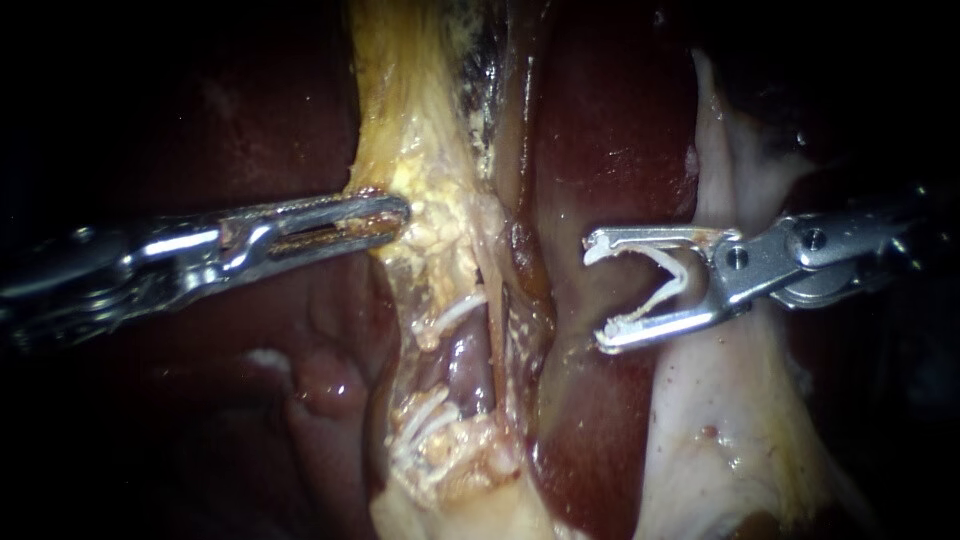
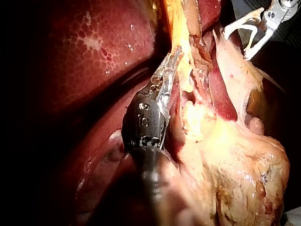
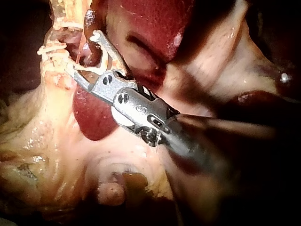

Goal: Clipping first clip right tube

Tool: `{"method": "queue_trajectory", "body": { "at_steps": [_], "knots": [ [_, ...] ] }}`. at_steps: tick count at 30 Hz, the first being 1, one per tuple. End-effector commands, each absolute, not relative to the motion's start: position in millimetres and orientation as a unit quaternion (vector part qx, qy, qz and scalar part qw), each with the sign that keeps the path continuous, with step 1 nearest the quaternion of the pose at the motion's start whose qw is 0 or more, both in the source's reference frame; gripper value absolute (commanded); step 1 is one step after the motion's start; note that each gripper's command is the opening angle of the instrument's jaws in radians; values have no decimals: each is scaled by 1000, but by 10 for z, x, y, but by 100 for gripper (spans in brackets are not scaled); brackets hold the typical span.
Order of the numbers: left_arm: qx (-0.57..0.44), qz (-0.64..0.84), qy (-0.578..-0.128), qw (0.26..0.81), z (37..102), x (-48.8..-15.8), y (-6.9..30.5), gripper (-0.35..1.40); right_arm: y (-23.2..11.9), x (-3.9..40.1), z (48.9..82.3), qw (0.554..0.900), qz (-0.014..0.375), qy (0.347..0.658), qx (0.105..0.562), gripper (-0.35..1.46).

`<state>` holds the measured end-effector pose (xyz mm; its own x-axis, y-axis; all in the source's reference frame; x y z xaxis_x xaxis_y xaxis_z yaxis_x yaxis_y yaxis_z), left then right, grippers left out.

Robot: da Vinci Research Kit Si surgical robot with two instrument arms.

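Note:
My left instrument [image 1: 388,216] comes in from the left, its jaws shut on the edge of the yellow fatty tissue [image 1: 430,170]; in the left wrist view the left instrument [image 2: 170,66] pinches that same yellow strand. My right instrument [image 1: 603,292] hangs over dark liver, apart from the tissue. Its jaws stand wide apart and carry an open white clip [image 1: 668,285] between them. A purplish tube [image 1: 468,365] and a brownish tube [image 1: 527,280] run down the dissected gap left of those jaws. In the right wrist view the right instrument [image 3: 83,52] stands just short of a dark tube [image 3: 88,28].
Dark red liver [image 1: 610,150] lies behind and on both sides. A pale whitish sheet of tissue [image 1: 720,420] spreads under the right instrument. White clips already placed sit at the upper and lower ends of the gap. The right instrument [image 2: 236,44] shows ahead of the left one.

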<state>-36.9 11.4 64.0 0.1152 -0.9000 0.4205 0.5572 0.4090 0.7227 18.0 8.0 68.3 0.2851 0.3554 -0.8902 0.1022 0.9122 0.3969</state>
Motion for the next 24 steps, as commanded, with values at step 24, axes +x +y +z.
{"method": "queue_trajectory", "body": {
  "at_steps": [24],
  "knots": [
    [180, -515, -454, 705, 536, -328, 139, -35, -4, 271, 800, 775, 110, 544, 303, 59]
  ]
}}
